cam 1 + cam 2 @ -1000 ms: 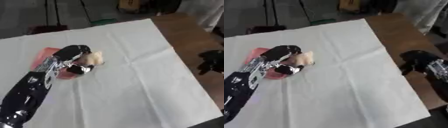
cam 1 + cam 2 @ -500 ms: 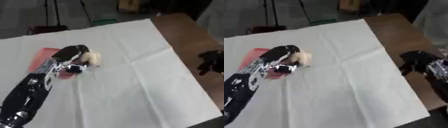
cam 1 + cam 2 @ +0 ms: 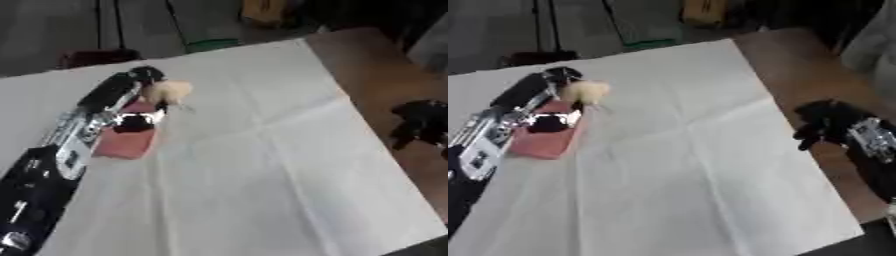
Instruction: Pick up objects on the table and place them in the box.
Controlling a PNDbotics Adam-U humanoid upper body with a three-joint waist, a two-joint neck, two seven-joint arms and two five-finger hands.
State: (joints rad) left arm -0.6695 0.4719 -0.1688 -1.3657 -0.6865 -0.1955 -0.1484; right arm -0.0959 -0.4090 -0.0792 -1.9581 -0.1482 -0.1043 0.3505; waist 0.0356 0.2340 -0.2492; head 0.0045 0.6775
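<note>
1. While its arm stretches over the white cloth (image 3: 262, 165), the left hand (image 3: 138, 88) has its fingers curled round a pale, fuzzy object (image 3: 170, 90), held above the far end of a pink box (image 3: 544, 137) (a shallow, flat shape).
2. Off to the right, the right hand (image 3: 826, 123) hangs beyond the cloth's edge over the brown tabletop (image 3: 798, 65), fingers open with nothing in them.
3. Blur hides what the pale object is, and the left arm covers part of the box.
4. Between the two hands the cloth lies flat with only fold creases; its near right corner reaches the table's edge.
</note>
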